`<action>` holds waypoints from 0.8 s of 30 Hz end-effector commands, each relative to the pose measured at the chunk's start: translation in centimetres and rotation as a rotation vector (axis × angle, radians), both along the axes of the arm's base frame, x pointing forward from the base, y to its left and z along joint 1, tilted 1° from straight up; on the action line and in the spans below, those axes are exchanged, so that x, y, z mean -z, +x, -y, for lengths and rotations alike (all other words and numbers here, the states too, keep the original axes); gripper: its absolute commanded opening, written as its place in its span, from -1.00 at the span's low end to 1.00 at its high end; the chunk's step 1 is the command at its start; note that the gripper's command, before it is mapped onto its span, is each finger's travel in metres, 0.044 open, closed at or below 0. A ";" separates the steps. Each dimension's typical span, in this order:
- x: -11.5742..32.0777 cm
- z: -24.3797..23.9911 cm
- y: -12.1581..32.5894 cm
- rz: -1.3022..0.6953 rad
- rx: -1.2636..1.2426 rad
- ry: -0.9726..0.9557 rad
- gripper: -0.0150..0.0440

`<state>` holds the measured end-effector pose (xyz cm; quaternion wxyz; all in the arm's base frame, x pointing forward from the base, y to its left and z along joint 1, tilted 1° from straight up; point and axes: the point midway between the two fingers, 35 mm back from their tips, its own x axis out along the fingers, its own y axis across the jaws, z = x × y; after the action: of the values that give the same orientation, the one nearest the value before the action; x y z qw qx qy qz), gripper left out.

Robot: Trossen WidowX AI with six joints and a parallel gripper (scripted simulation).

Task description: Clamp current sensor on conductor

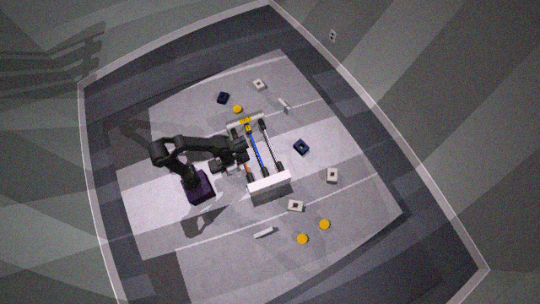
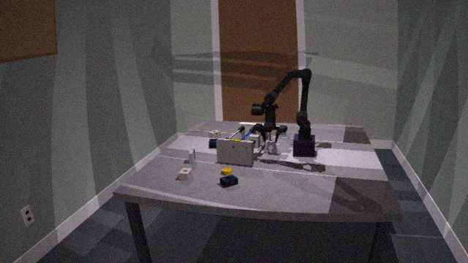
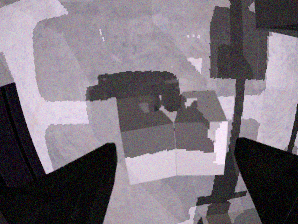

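With my claw point(image 1: 229, 164) point(image 2: 271, 141) point(image 3: 177, 149) well open and holding nothing, I'd worry that closing off-centre could tip the sensor point(image 1: 230, 171) point(image 2: 270, 147) point(image 3: 152, 167)

Grey-green walls point(image 1: 477, 105) point(image 2: 351, 44), brown door-like panel point(image 2: 259, 44), dim light.

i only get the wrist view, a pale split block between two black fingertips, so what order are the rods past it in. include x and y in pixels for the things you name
Observer: From above, a blue rod point(image 1: 256, 151) point(image 2: 246, 134) runs between an orange rod point(image 1: 246, 168) and a silver rod point(image 1: 271, 145) point(image 2: 234, 134).
Operator: any of them covered from up there
Observer: Yes, the black arm point(image 1: 202, 143) point(image 2: 281, 85) hides part of the orange one.
Operator: see any yellow marker
Observer: One yellow marker point(image 1: 245, 120) point(image 2: 235, 140) sits on top of a white end plate point(image 1: 258, 116) point(image 2: 235, 153), by the blue rod's end; its lettering is too blurred to read.
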<state>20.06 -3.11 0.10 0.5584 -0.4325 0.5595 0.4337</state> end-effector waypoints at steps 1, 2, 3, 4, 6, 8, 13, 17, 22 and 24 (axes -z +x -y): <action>-0.1 0.0 0.0 0.000 0.000 0.000 0.48; -0.1 0.0 0.0 0.000 0.000 0.000 0.46; -0.1 0.0 0.0 0.000 0.000 0.000 0.44; -0.1 0.0 0.0 0.000 0.000 0.000 0.41; -0.1 0.0 0.0 0.000 0.000 0.000 0.37; -0.1 0.0 0.0 0.000 0.000 0.000 0.32; -0.1 0.0 0.0 0.000 0.000 0.000 0.21; -0.6 0.0 0.2 0.000 0.000 0.000 -0.08; -2.8 0.1 0.7 0.001 -0.001 0.001 -0.49; -3.8 0.1 0.8 0.000 -0.001 0.001 -0.49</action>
<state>20.38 -3.17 2.17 0.5557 -0.4295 0.5623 0.4365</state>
